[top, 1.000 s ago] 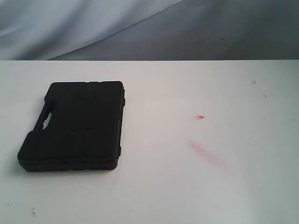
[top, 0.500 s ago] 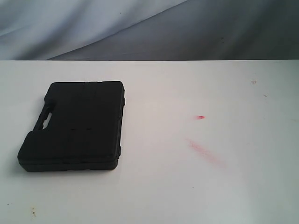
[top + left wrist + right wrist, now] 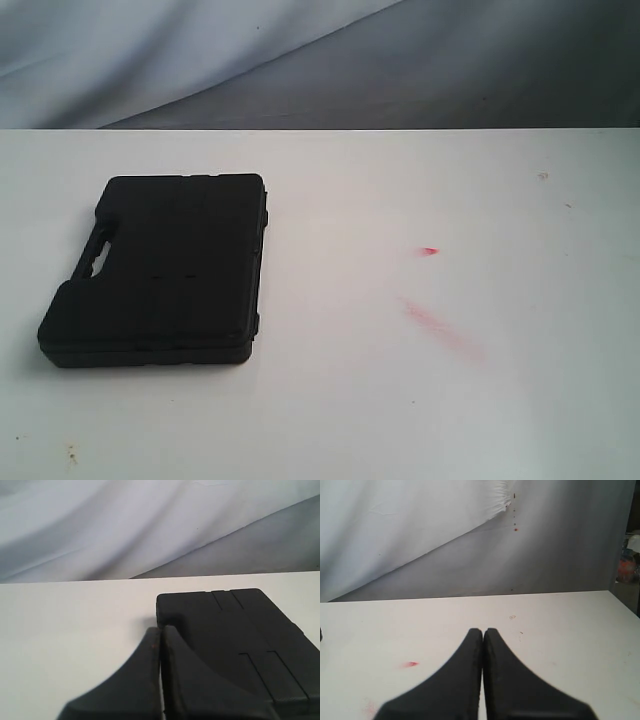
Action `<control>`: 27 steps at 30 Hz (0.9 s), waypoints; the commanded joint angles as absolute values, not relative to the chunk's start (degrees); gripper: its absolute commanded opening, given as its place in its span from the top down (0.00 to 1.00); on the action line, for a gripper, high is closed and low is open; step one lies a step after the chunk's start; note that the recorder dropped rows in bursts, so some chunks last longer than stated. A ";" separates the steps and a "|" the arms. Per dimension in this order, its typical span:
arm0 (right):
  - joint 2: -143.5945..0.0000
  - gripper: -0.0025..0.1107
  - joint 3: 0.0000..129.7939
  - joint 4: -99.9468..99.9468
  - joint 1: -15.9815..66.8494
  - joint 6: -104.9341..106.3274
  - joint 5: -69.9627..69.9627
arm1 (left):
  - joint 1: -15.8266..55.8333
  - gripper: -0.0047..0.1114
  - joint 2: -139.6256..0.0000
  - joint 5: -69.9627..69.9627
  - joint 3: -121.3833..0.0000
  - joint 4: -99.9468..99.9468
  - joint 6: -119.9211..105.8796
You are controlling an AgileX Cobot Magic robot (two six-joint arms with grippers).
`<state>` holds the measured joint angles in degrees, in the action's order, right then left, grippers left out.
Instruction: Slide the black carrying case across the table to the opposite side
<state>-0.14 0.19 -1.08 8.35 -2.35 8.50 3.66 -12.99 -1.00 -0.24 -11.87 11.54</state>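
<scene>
The case [image 3: 160, 270] lies flat toward your counter's [image 3: 400, 410] left edge.
Your left hand [image 3: 160, 629], pinched closed and empty, points at the case; your right hand [image 3: 483, 630], likewise closed, faces a red smear [image 3: 410, 664].

Legible markings: none.
Flat matte black moulded plastic case [image 3: 160, 268] and wide plain white tabletop [image 3: 400, 400] show no readable text, label or number.

- The black wedge-fingered left hand [image 3: 161, 630] is closed, its two fingers [image 3: 140, 680] pressed flat together from tip to base, gripping nothing.
- The black wedge-fingered right hand [image 3: 483, 630] is closed too, fingertips [image 3: 476, 636] touching, also empty.
</scene>
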 commanded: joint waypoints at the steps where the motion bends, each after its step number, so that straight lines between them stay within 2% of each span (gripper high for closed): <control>1: 0.00 0.98 0.00 -1.23 7.97 -1.91 7.83 | 4.01 0.96 -10.57 -0.47 0.00 -9.48 11.97; 11: 0.00 0.98 0.00 -1.23 7.97 -1.91 7.83 | 4.01 0.96 -0.31 -4.74 0.00 -9.29 11.80; 21: 0.00 0.98 0.00 -1.23 7.97 -1.91 7.83 | 4.01 0.96 0.00 -7.76 0.00 -8.25 11.95; 27: 0.00 0.98 0.00 -1.23 7.97 -1.91 7.83 | 7.83 0.96 0.00 -7.55 0.00 -6.52 11.68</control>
<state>-0.14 0.19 -1.08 8.35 -2.35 8.50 5.83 -0.23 -7.59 -0.24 -7.43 11.54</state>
